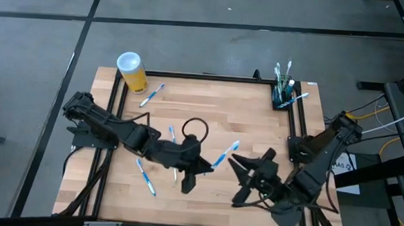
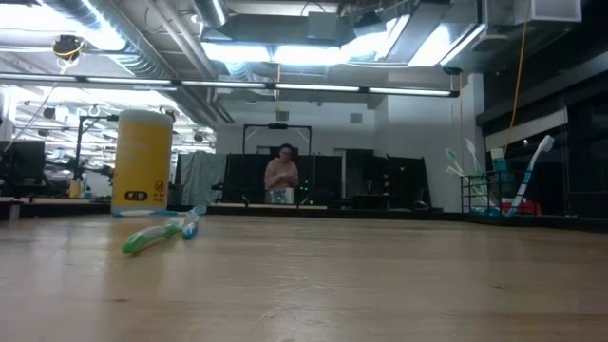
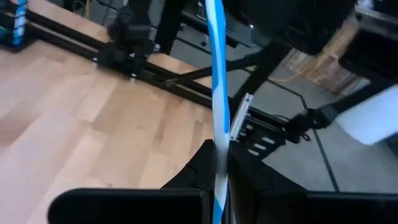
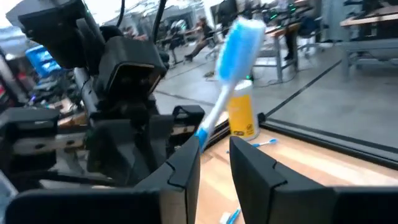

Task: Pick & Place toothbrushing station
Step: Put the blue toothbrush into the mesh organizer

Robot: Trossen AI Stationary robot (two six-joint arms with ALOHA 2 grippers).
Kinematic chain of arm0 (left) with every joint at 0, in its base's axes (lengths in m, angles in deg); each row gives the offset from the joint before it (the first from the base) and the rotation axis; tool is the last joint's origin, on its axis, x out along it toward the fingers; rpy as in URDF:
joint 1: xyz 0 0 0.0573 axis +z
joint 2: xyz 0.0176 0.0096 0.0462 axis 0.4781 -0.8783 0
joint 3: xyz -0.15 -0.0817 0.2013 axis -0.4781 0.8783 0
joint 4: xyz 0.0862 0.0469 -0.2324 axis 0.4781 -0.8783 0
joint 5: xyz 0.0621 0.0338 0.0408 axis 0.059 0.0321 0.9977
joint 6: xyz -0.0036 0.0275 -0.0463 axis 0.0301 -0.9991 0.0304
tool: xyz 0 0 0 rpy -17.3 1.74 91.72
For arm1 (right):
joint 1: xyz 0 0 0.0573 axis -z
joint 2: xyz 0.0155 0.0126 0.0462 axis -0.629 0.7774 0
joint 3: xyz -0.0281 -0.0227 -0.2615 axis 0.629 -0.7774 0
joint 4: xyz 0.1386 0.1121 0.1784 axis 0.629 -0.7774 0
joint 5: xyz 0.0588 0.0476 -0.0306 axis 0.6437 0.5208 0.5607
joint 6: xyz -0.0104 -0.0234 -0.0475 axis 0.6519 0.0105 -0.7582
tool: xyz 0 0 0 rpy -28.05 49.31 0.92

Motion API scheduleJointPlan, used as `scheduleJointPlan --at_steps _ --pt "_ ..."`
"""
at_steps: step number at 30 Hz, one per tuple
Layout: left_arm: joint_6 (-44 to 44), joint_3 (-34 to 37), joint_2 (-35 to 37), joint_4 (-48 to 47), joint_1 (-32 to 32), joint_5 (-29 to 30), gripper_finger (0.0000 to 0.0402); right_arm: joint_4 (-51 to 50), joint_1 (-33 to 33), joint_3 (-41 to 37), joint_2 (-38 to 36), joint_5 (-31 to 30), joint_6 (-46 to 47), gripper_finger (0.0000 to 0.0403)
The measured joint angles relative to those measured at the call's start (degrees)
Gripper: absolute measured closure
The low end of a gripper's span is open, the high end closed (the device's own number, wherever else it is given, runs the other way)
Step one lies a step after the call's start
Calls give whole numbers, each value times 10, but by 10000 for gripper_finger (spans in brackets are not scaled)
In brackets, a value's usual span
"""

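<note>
The toothbrushing station [image 1: 283, 98], a small black holder with several brushes standing in it, sits at the table's far right corner; it also shows in the low view [image 2: 489, 198]. My left gripper [image 1: 200, 165] hangs over the table's middle, shut on a blue-and-white toothbrush [image 1: 226, 154]. My right gripper [image 1: 239, 165] faces it from the right, open [image 4: 214, 155], with nothing between its fingers. That toothbrush [image 4: 231, 56] rises just beyond my right gripper's fingertips; whether one of them touches it, I cannot tell. My left gripper pinches the toothbrush's handle [image 3: 219, 163] between its two fingers, near the handle's lower end. The brush sticks out past the fingertips, slanting up, with its bristle head [image 4: 241, 36] at the free end. It is lifted clear of the table.
A yellow cup with a white lid [image 1: 131, 70] stands at the far left corner. Loose toothbrushes lie on the wood: one by the cup [image 1: 152, 94], one left of centre [image 1: 172, 135], one near the front left [image 1: 145, 176]. A person [image 2: 282, 176] stands far behind the table.
</note>
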Motion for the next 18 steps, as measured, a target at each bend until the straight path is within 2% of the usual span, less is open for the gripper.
scheduleJointPlan --at_steps 8,18 --pt "-27 0 18 10 -40 58 386 192 47 0 0 114 -231 315" --pt "-24 0 32 2 -106 180 387 398 117 0 0 301 -416 315"
